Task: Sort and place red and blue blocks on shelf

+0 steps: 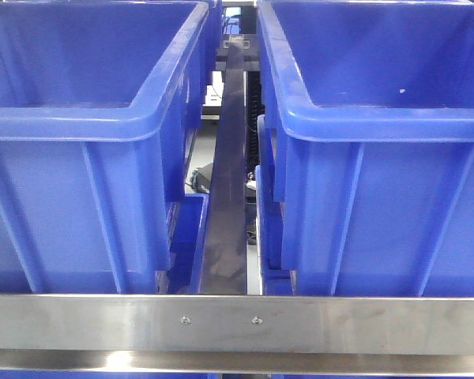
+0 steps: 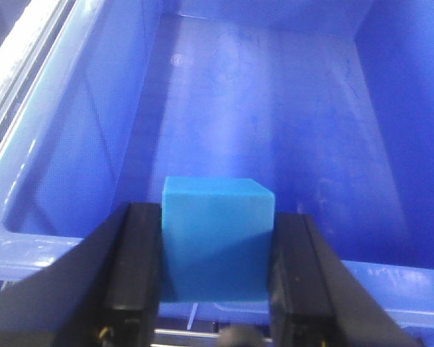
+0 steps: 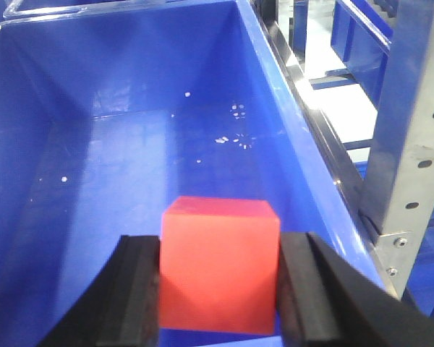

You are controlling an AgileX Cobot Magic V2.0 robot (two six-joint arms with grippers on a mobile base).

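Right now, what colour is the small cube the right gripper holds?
Bright red, clearest in the right wrist view.

Two bins side by side on the shelf, a block held over each.

The left bin [image 1: 87, 150] and right bin [image 1: 379, 150] sit behind the shelf's front rail [image 1: 237, 322], a track [image 1: 229, 189] running between them. Left gripper [image 2: 215, 289] holds one block [image 2: 215, 238] above a bin [image 2: 275, 123]; right gripper [image 3: 218, 289] holds the other block [image 3: 218, 264] likewise.
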